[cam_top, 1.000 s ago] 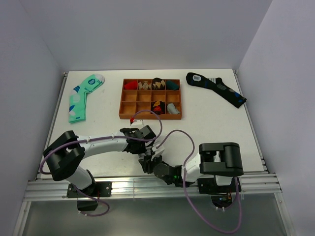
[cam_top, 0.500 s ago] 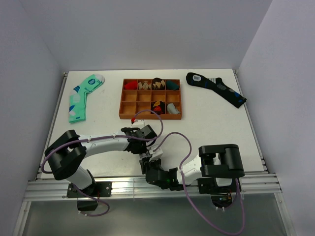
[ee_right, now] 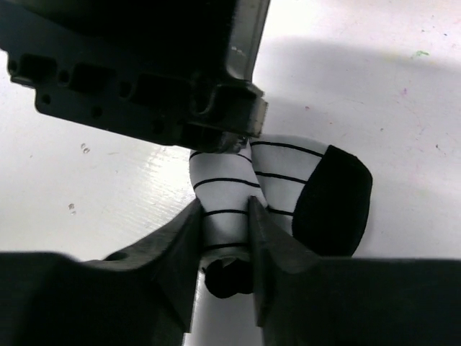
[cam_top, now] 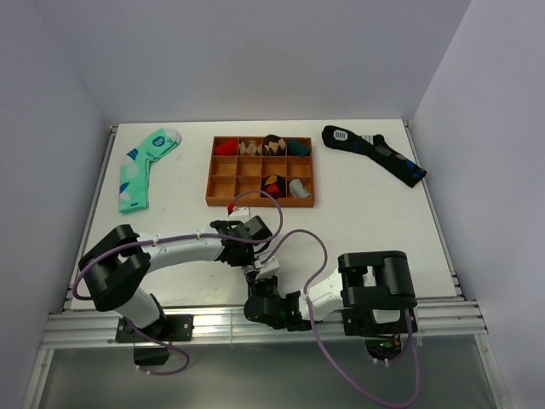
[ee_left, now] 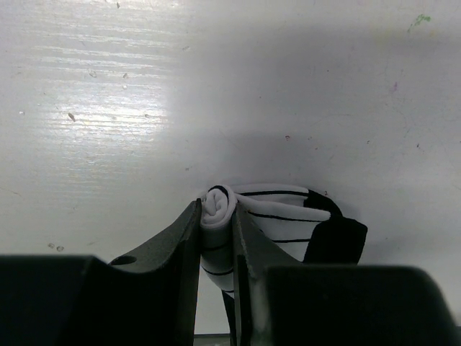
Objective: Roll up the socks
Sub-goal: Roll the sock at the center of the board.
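Striped sock (ee_left: 277, 213), white with thin black lines, lies wound into a tight coil on the counter (ee_left: 108, 108) close to its near edge, between the two arm bases. Its black end (ee_right: 331, 202) sits loose beside the coil. Our left tool (ee_left: 216, 220) is clamped on one end of the coil. Our right tool (ee_right: 223, 213) comes in from the opposite side with its fingers pressing the coil's flanks, so we read it as gripping the sock too. Our main worry is that loose black end: it wraps over nothing, so if either tool lets go, the springy knit could unwind. Both tools crowd the same small bundle, nearly touching, so a twist by one may knock the other or pull the coil out of shape. The compartment tray (cam_top: 260, 170) stands well apart, and a shallow pinch might drop the roll on the way there.
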### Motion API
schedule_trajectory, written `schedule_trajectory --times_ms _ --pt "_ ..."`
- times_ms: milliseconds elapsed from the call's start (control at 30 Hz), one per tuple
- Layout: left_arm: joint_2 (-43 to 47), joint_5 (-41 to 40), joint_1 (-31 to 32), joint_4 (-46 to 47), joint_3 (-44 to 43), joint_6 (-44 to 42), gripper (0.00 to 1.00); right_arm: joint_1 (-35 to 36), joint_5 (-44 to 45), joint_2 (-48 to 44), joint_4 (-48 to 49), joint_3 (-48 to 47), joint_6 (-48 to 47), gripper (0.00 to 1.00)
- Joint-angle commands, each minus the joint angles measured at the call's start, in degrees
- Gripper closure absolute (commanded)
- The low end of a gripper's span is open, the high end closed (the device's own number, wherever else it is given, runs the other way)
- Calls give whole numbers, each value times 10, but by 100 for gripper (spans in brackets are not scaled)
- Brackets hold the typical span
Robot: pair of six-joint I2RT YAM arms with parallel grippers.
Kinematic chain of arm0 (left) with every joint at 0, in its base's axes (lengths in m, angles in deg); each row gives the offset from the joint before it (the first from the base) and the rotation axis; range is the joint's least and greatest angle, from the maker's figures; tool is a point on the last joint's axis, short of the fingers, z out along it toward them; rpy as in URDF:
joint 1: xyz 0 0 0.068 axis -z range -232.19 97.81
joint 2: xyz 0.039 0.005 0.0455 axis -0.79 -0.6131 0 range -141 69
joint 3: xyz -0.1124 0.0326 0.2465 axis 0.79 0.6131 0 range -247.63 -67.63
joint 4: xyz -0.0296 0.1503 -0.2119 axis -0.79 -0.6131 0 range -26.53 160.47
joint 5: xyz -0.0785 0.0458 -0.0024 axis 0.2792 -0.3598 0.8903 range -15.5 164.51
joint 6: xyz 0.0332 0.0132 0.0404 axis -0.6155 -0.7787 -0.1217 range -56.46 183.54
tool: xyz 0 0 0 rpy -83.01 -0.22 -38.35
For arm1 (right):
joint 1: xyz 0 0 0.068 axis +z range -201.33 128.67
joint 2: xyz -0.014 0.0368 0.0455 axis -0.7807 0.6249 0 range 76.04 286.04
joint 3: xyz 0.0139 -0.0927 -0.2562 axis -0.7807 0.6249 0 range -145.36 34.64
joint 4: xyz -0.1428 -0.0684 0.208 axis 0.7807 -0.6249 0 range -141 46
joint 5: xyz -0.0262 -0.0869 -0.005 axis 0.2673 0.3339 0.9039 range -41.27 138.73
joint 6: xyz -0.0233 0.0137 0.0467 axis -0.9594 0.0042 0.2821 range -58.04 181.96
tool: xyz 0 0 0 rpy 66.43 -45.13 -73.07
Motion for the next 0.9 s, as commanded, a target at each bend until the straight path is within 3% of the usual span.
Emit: schedule_trajectory --times_ms 0,133,400,533,867 --pt "-2 20 2 -1 -16 0 98 3 -91 48 -124 25 53 67" --pt "6 20 2 -3 -14 7 94 -6 -121 35 -90 60 80 83" --pt "48 14 1 7 14 41 90 -38 -183 -4 5 147 113 85" --pt "77 3 -3 14 33 57 82 -58 -223 -26 43 176 122 86" --pt "106 -7 -12 69 71 78 71 -86 -294 -51 35 232 217 93"
